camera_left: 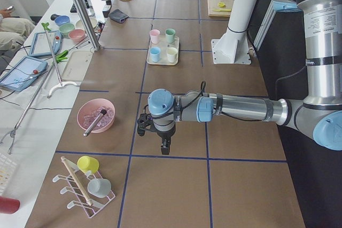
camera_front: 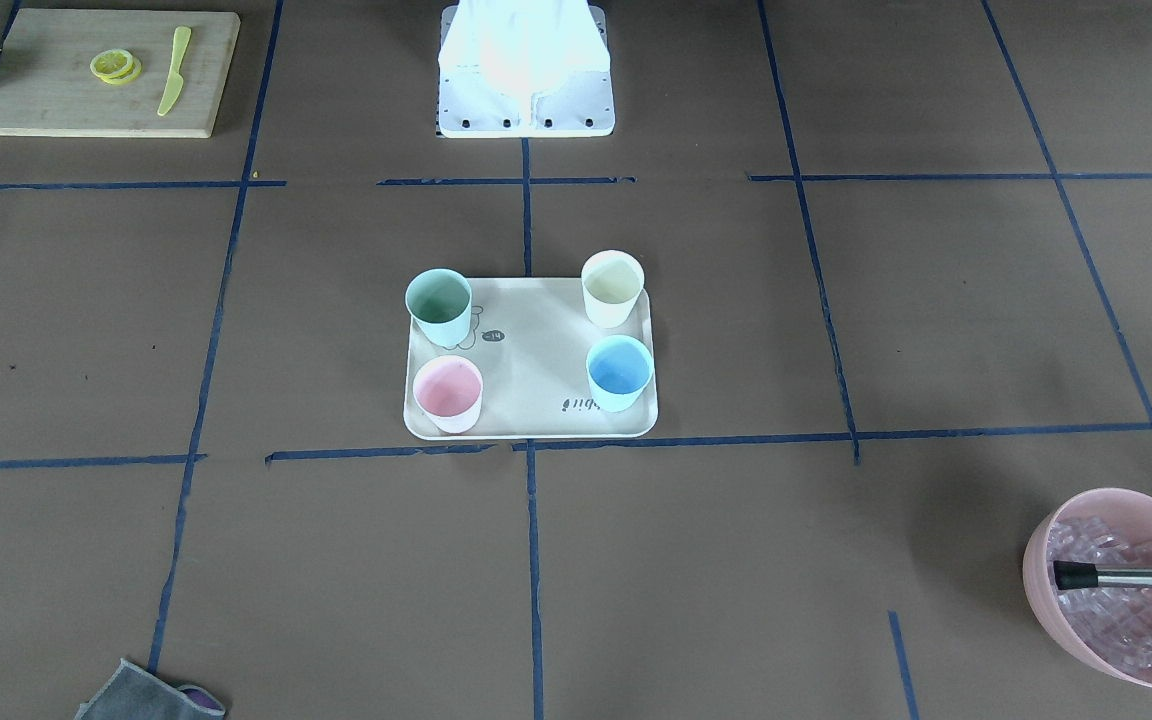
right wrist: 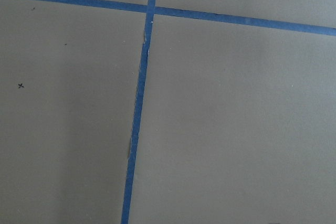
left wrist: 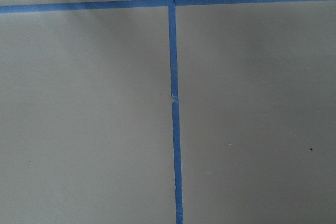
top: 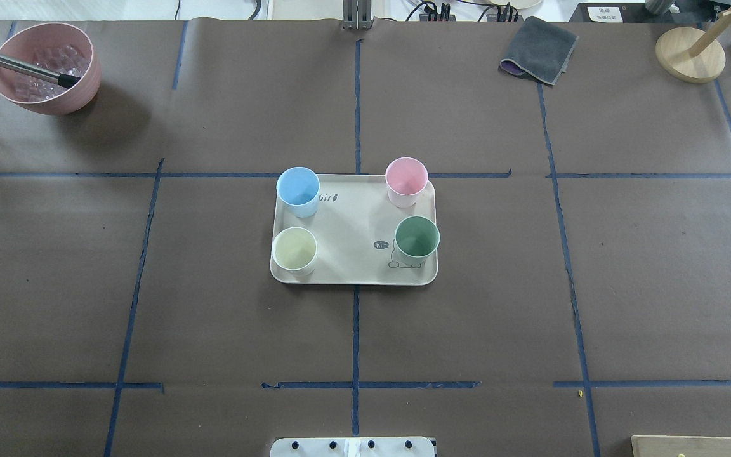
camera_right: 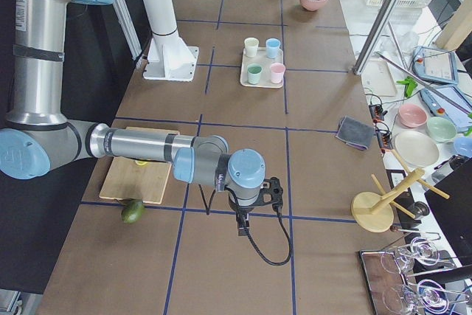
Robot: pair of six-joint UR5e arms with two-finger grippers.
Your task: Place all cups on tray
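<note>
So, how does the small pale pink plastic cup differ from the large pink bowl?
The small pale pink plastic cup stands on the cream rectangular tray; the large pink bowl sits on the brown table covering, away from the tray. The cup looks empty; the bowl holds clear ice cubes and a metal tool. The bowl is much wider than the cup. Both are pink, upright and open-topped.

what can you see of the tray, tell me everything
The tray is a cream-beige rectangle with rounded corners and a low raised rim, matte, seemingly plastic. It lies flat at the middle of the table, printed with a bear drawing and script. Four upright cups stand on it, one near each corner: blue cup, pink cup, cream-yellow cup, green cup.
</note>
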